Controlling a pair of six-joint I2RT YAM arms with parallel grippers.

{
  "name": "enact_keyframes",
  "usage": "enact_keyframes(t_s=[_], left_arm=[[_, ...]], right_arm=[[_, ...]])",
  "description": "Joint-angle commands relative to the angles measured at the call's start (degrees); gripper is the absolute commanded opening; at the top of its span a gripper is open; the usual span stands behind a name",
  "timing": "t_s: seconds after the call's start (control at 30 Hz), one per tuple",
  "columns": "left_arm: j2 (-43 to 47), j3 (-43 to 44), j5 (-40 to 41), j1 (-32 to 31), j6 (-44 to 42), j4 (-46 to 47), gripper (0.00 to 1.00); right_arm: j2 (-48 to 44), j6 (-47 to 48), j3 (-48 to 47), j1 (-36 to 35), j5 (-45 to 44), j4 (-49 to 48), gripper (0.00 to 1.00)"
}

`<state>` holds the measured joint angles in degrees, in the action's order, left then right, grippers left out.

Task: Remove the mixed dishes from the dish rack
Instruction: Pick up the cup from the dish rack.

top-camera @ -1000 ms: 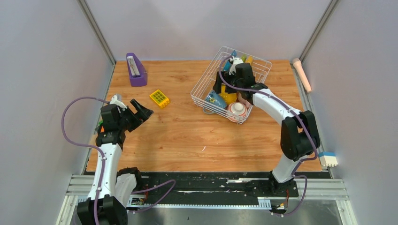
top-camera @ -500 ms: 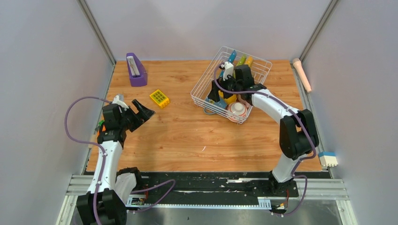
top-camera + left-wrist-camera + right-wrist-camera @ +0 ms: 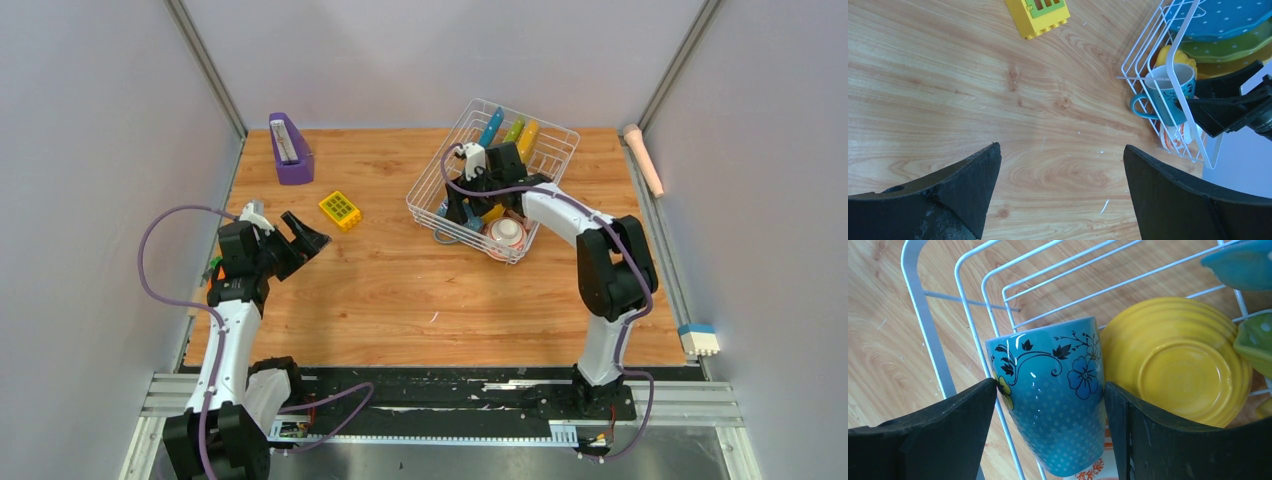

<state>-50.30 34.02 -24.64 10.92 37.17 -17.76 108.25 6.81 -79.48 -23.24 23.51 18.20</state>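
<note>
Right claw (image 3: 1051, 384): jaws set against both sides of the blue cup (image 3: 1053, 405); we cannot tell whether they grip it.
Blue cup: inside the dish rack (image 3: 432, 165), near-left side, just left of the yellow bowl (image 3: 1178, 360).
Dish rack: far right on the table (image 3: 948, 100).
Left claw (image 3: 1060, 146): we see it spread wide, empty, over the table's left.
</note>
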Motion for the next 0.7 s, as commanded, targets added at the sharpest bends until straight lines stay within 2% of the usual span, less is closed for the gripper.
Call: enact_keyframes(t_s=[0.0, 0.37, 0.67], left_arm=[[0.0, 0.7, -1.1, 0.3, -0.6, 1.5, 1.00], [0.5, 0.7, -1.2, 0.3, -0.5, 1.1, 1.00], [0.8, 0.6, -1.2, 0.2, -0.5, 0.8, 1.00]], right_arm=[[2.2, 3.6, -3.0, -1.6, -3.3, 2.9, 0.80], [8.0, 5.9, -7.0, -2.5, -4.5, 6.8, 0.80], [10.0, 8.0, -8.9, -3.7, -1.5, 8.9, 0.89]])
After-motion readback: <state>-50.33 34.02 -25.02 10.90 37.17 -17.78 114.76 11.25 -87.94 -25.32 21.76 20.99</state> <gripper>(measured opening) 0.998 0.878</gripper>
